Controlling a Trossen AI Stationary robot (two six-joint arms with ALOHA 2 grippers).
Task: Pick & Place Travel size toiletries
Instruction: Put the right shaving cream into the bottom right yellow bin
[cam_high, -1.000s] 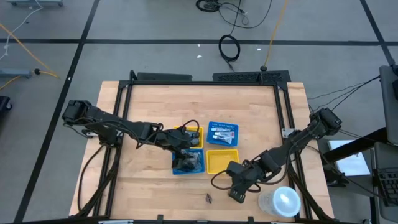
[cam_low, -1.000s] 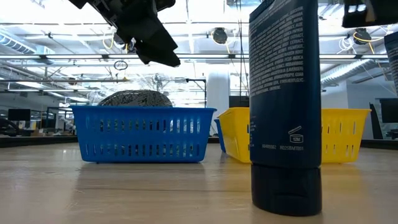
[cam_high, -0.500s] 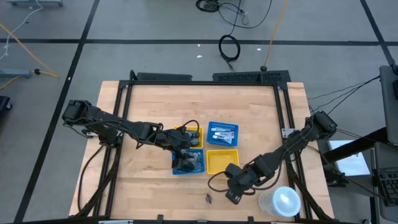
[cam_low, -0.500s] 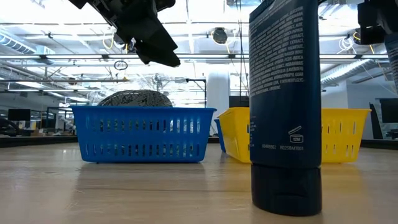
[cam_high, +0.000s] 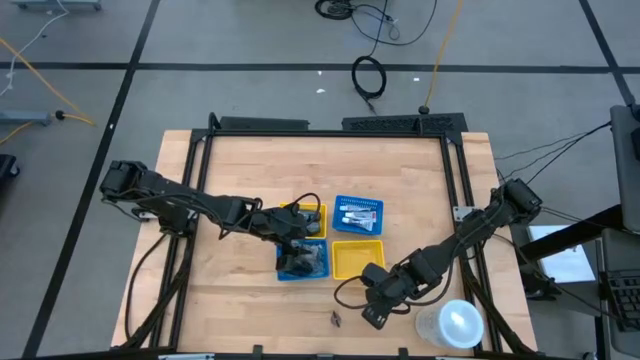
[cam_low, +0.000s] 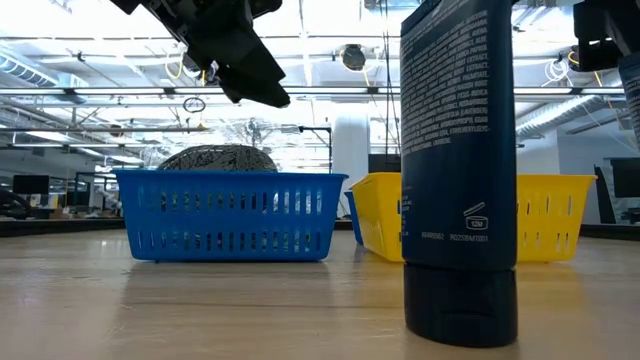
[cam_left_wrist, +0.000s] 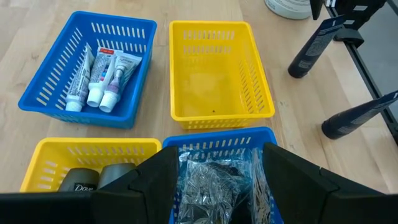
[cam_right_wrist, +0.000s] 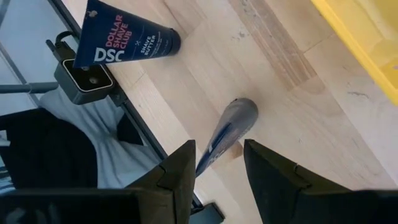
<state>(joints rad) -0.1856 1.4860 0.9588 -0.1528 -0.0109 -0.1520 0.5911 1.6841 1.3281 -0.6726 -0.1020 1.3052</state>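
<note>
A: Where are the tubes?

B: In the far blue basket (cam_left_wrist: 37, 93), three white tubes (cam_left_wrist: 99, 74) lying side by side, caps toward one short wall. Same spot in the high view, basket (cam_high: 358, 214) right of the far yellow one (cam_high: 318, 222).

A: Left tool?

B: Left tool (cam_left_wrist: 214, 180) hangs over the near blue basket (cam_high: 300, 262), fingers (cam_left_wrist: 155, 180) apart, nothing between them. A crinkled clear bag (cam_left_wrist: 211, 180) fills that basket right below. No change from a second ago or half a second ago; the arm has not moved.

A: Right?

B: Right tool (cam_right_wrist: 217, 168) is low over the bench (cam_high: 240, 170) near its front edge, just in front of the empty yellow basket (cam_left_wrist: 217, 74). Fingers (cam_right_wrist: 180, 171) apart, empty. A second ago it sat slightly further right and back; since then it shifted a little toward the front-left, and it has held there for the last half second.

A: What is it over?

B: A dark tube (cam_right_wrist: 224, 134) standing on its cap on the bench, seen between the fingers, not touched. A second dark tube, "DSC" label (cam_right_wrist: 121, 40), stands nearby at the bench edge. Low view has one of them close up (cam_low: 458, 170), nearly as tall as the frame; I can't tell which.

A: Anything else?

B: Far yellow basket holds dark oval objects (cam_left_wrist: 93, 177). A white round container (cam_high: 450, 325) sits at the front-right corner. Small dark bit (cam_high: 335, 319) on the bench near the front edge; too small to identify.
</note>
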